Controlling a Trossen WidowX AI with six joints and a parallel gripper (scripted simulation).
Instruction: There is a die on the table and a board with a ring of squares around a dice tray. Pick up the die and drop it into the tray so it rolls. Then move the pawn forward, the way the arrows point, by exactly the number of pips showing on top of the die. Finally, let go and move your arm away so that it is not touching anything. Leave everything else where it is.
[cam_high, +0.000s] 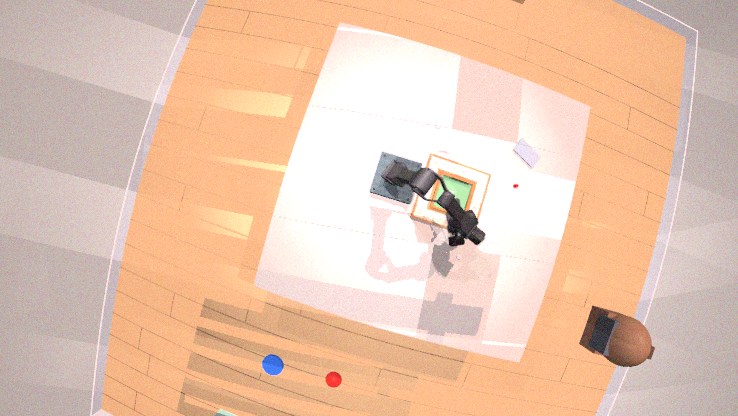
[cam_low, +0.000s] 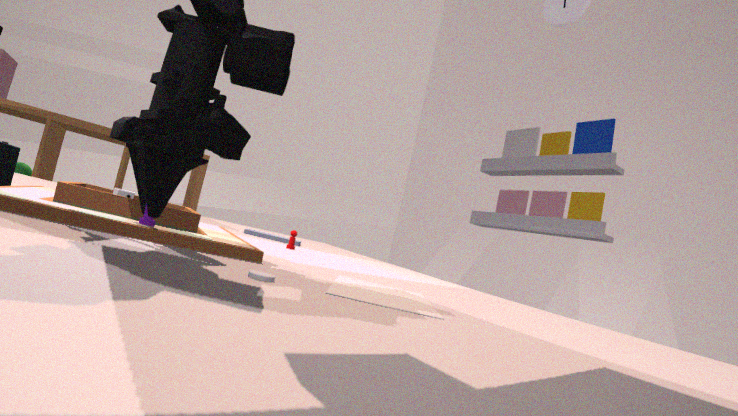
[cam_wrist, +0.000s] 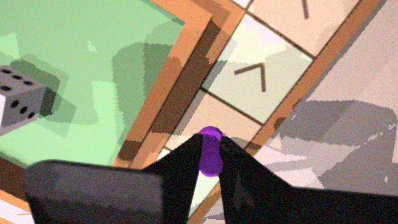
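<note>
The purple pawn (cam_low: 147, 222) (cam_wrist: 211, 157) is between the fingertips of my gripper (cam_high: 455, 240) (cam_low: 152, 212) (cam_wrist: 210, 142), which is shut on it low over a side row of the board (cam_high: 482, 188) (cam_low: 227, 249) (cam_wrist: 250, 102). Whether its base touches the board is unclear. A pale square with an arrow lies just beyond it in the wrist view. The die (cam_low: 124, 193) (cam_wrist: 22, 100) lies in the green-floored dice tray (cam_high: 457, 176) (cam_low: 87, 198). It is cut off by the wrist view's left edge. One face shows three pips, another several; I cannot tell the full top count.
A red pawn (cam_high: 515, 186) (cam_low: 291, 240) and a grey slab (cam_high: 526, 153) (cam_low: 271, 237) are beyond the board. A small grey disc (cam_high: 458, 256) (cam_low: 261, 276) and a pale flat sheet (cam_low: 382, 298) lie beside it. The tray's raised wall is close to my fingers.
</note>
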